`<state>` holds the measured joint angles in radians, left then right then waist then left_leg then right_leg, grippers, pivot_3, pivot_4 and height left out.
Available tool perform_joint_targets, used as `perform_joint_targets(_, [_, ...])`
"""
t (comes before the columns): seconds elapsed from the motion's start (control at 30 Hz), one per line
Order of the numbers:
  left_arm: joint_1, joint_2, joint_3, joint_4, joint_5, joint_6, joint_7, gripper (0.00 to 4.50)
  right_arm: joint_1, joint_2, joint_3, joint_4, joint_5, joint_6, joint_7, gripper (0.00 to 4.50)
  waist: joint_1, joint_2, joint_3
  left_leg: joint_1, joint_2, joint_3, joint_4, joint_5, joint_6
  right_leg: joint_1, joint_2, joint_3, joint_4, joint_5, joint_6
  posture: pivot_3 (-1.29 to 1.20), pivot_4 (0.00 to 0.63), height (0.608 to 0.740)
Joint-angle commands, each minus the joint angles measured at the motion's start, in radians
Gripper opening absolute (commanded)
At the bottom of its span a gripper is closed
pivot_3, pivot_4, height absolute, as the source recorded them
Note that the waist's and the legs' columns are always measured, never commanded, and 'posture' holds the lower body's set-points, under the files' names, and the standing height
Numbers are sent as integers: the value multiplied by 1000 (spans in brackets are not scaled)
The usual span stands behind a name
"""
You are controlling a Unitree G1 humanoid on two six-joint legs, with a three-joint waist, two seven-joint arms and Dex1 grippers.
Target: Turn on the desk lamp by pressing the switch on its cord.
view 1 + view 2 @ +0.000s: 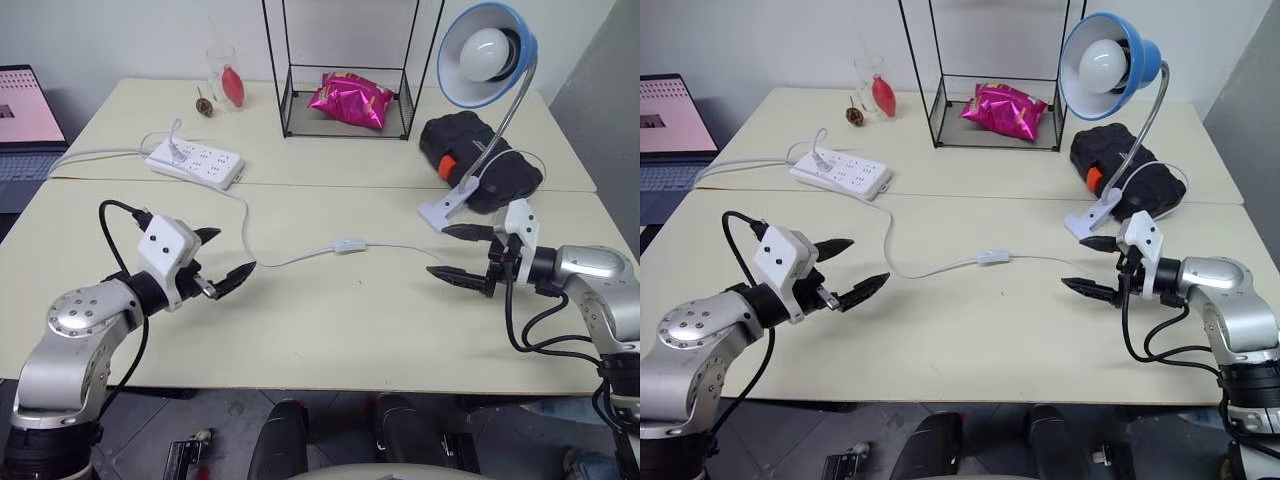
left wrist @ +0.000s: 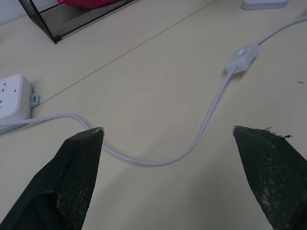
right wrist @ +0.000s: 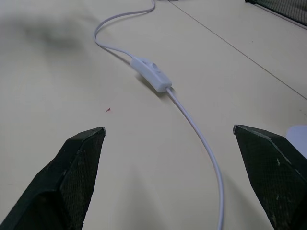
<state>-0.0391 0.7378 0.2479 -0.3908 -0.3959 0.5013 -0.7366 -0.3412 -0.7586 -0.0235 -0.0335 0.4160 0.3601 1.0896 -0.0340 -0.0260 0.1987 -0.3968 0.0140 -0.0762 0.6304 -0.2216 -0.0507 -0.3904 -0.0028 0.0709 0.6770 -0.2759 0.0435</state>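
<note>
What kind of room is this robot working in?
Probably an office or lab set up for robot trials: plain desks pushed together, an open laptop at the edge, a power strip, and a blue desk lamp with everyday props.

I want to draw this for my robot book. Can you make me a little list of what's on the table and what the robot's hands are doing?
lamp: blue desk lamp standing at the table's right side, bulb not lit
switch: small white switch lying flat on the table, between the two hands
cord: thin white cord running through the switch
left hand: left hand open, holding nothing
right hand: right hand open, holding nothing
other things: white power strip, pink snack bag in a black wire rack
</note>
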Motion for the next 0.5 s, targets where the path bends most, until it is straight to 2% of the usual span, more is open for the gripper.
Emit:
perform_joint_targets(0.03, [11,2,34,-50,-42,10,-12,4491,-26,3,-10,-16,6,-13,11,4500,0,0,0,0,0,0,0,0,0,0,0,0,0,0,0,0,150,740])
perform_joint_targets(0.27, [-6,3,7,-33,-1,3,34,4491,-29,11,-3,-31,9,-2,7,4500,0,0,0,0,0,0,0,0,0,0,0,0,0,0,0,0,150,740])
perform_joint_targets(0.4, [-80,-47,-7,33,7,-43,68,4491,-38,18,-7,-30,9,-7,2,4500,2,0,0,0,0,0,0,0,0,0,0,0,0,0,0,0,150,740])
perform_joint_targets(0.5, [-118,-38,-33,67,18,-66,32,4491,-38,20,-11,-44,14,-3,1,4500,2,0,0,0,0,0,0,0,0,0,0,0,0,0,0,0,150,740])
